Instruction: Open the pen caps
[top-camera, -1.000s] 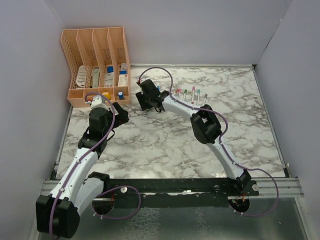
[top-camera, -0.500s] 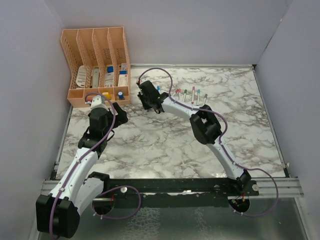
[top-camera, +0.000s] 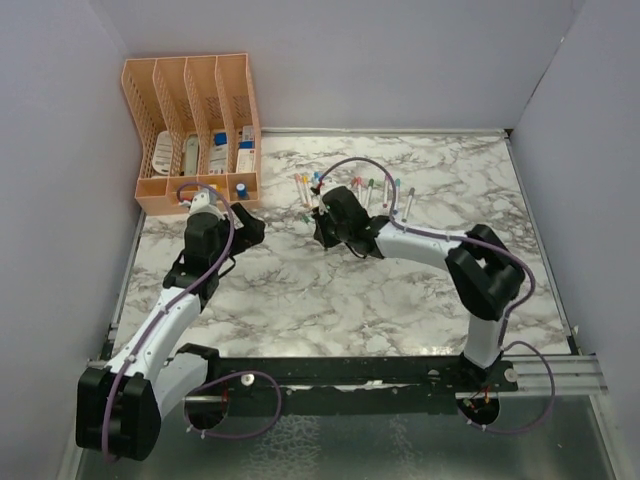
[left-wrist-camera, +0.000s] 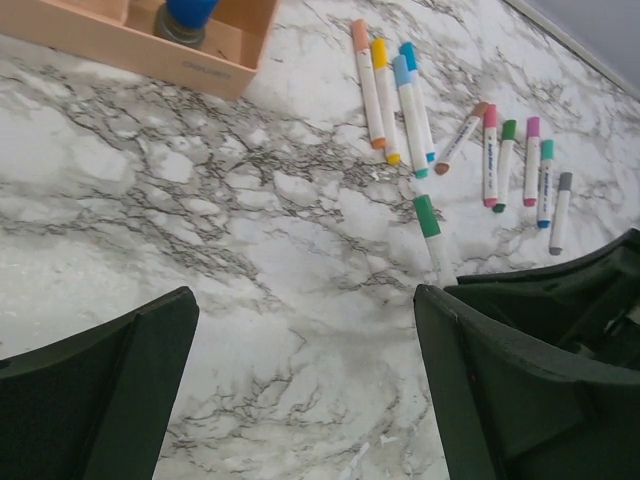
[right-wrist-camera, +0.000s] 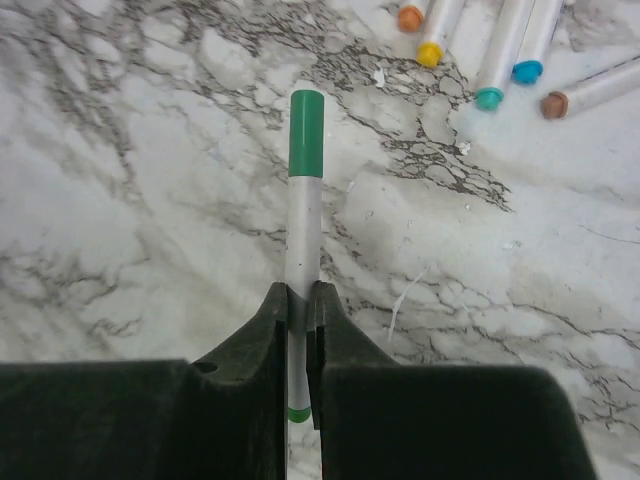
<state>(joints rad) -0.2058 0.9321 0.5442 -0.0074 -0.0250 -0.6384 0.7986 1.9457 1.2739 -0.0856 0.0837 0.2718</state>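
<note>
My right gripper (right-wrist-camera: 302, 300) is shut on the white barrel of a pen. The pen's green cap (right-wrist-camera: 306, 120) sticks out ahead of the fingers, just above the marble table (right-wrist-camera: 150, 200). In the top view the right gripper (top-camera: 322, 228) is near the table's middle and the green cap (top-camera: 306, 211) shows at its tip. My left gripper (left-wrist-camera: 305, 370) is open and empty over bare marble, with the green cap (left-wrist-camera: 427, 215) ahead and to its right. In the top view the left gripper (top-camera: 250, 228) is left of the right one. Several capped pens (top-camera: 375, 192) lie behind.
An orange desk organizer (top-camera: 195, 130) with a front tray stands at the back left, its tray edge (left-wrist-camera: 150, 55) close ahead of the left gripper. Loose pens lie in two groups (left-wrist-camera: 395, 90) (left-wrist-camera: 520, 160). Grey walls enclose the table.
My right gripper has moved right and toward the near side, away from the organizer, with the green-capped pen. Its elbow has swung far right. The left gripper has shifted slightly.
</note>
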